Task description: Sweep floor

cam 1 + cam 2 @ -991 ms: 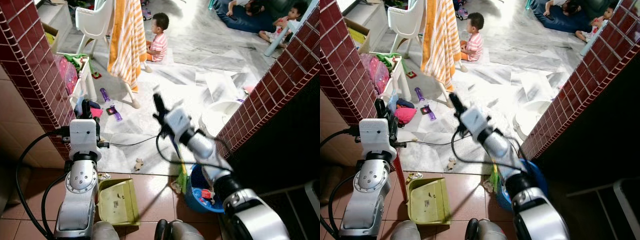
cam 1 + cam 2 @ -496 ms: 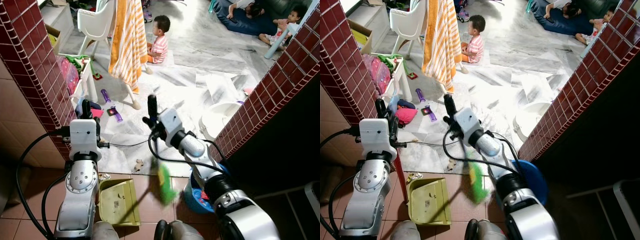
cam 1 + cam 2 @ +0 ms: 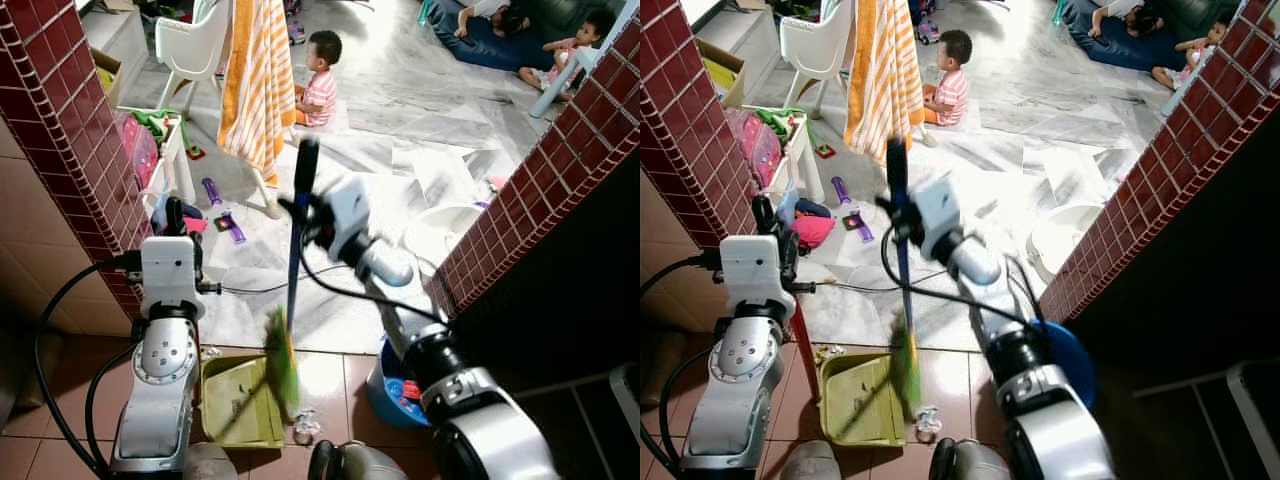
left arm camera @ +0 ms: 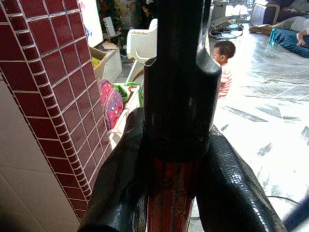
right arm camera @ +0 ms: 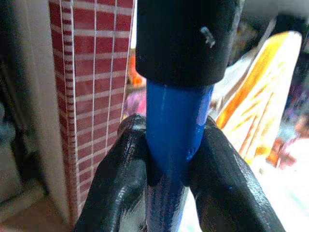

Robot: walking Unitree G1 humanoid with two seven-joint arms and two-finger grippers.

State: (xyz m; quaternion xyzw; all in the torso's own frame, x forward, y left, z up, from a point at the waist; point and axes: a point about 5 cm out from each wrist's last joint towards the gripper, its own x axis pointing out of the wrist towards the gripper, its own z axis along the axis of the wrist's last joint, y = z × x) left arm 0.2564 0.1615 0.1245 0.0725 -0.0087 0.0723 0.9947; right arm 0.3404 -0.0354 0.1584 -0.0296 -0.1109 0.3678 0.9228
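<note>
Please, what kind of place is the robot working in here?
Most likely a family home, at a tiled doorway between brick-red pillars opening on a marble-floored living area. A small child sits on the floor near a white high chair, toys lie scattered, and an orange striped towel hangs drying.

my left arm is reaching up and forward on the left, elbow bent, silver forearm rising to the white wrist block. the left gripper (image 4: 176,183) is clamping both black fingers (image 4: 118,183) around a dark red handle (image 4: 169,193). my right arm is stretching forward across the middle, wrist raised and cocked. the right gripper (image 5: 166,164) is pinching its fingers (image 5: 116,179) tight on a blue handle (image 5: 176,130), holding it close to upright.
</note>
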